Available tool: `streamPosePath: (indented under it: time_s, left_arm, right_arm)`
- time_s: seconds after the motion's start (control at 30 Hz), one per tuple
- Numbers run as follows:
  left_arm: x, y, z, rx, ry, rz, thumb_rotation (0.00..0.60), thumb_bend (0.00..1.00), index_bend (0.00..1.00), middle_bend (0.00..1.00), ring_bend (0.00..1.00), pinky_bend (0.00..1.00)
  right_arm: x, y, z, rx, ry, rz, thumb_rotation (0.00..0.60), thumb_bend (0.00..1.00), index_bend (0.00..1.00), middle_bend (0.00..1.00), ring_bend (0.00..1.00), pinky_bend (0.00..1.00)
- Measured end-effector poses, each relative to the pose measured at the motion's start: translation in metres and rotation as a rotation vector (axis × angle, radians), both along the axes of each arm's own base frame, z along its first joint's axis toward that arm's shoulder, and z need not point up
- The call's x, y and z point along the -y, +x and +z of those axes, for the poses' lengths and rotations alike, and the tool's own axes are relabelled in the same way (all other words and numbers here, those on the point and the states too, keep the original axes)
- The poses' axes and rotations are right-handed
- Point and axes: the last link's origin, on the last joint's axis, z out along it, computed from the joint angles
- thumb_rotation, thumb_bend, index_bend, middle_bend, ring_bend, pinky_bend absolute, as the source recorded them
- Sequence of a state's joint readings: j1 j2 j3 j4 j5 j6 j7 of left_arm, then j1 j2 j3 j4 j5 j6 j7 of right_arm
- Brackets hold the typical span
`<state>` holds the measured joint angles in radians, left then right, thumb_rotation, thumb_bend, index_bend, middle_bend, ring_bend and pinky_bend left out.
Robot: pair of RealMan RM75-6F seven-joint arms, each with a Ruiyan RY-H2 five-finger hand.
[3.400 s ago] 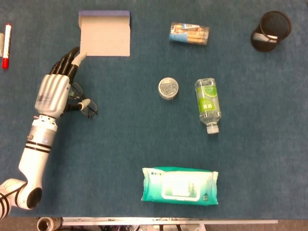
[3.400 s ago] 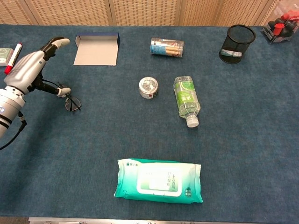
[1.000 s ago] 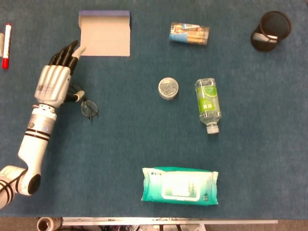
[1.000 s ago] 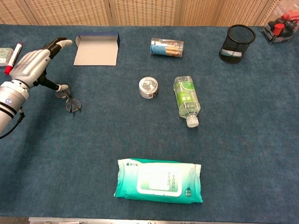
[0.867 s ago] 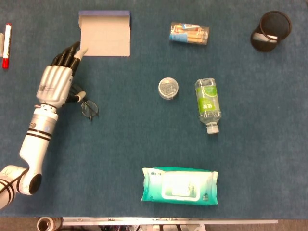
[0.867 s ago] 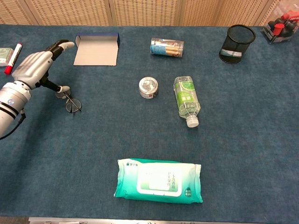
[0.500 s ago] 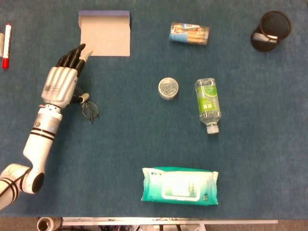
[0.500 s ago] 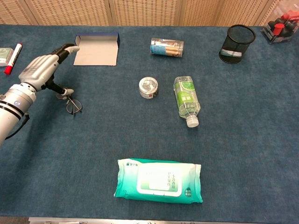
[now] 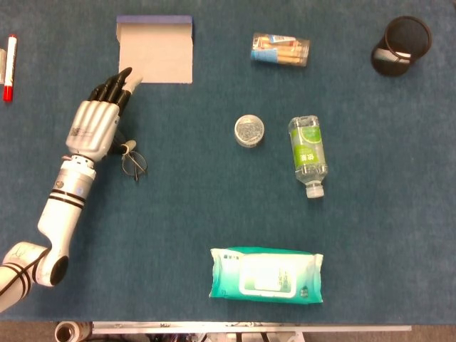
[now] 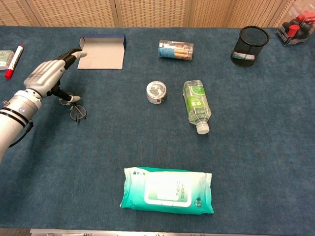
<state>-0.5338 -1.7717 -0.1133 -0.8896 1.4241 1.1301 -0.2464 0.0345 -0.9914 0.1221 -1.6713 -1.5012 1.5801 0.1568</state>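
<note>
My left hand (image 9: 96,127) hovers over the blue table cloth at the left, fingers stretched out and holding nothing. Its fingertips reach to just short of the near left corner of an open flat cardboard box (image 9: 157,53). A pair of thin-framed glasses (image 9: 134,164) lies on the cloth just right of the hand, with the thumb tip right beside one temple. In the chest view the hand (image 10: 47,73) stands above and left of the glasses (image 10: 77,112). My right hand is in neither view.
A red marker (image 9: 10,68) lies at the far left. A round tin (image 9: 249,131) and a water bottle (image 9: 308,152) on its side are mid-table. A wet-wipes pack (image 9: 266,275) lies near the front, with a clear pen case (image 9: 280,49) and a mesh cup (image 9: 401,45) at the back.
My left hand has slid to the right and slightly nearer along the box's front corner. The glasses have stayed nearly where they were, and nothing else moved.
</note>
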Motion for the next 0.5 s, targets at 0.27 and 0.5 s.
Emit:
streamPosePath:
  time_s: [0.27, 0.5]
  left_arm:
    - [0.000, -0.001, 0.015, 0.010, 0.026, -0.001, 0.600, 0.00, 0.00, 0.02, 0.07, 0.14]
    - [0.000, -0.010, 0.018, -0.008, 0.035, 0.027, 0.600, 0.00, 0.00, 0.02, 0.07, 0.14]
  right_arm:
    - [0.000, 0.000, -0.002, -0.003, 0.006, 0.001, 0.600, 0.41, 0.57, 0.47, 0.34, 0.30]
    - [0.001, 0.000, -0.003, -0.005, 0.011, -0.004, 0.600, 0.41, 0.57, 0.47, 0.33, 0.30]
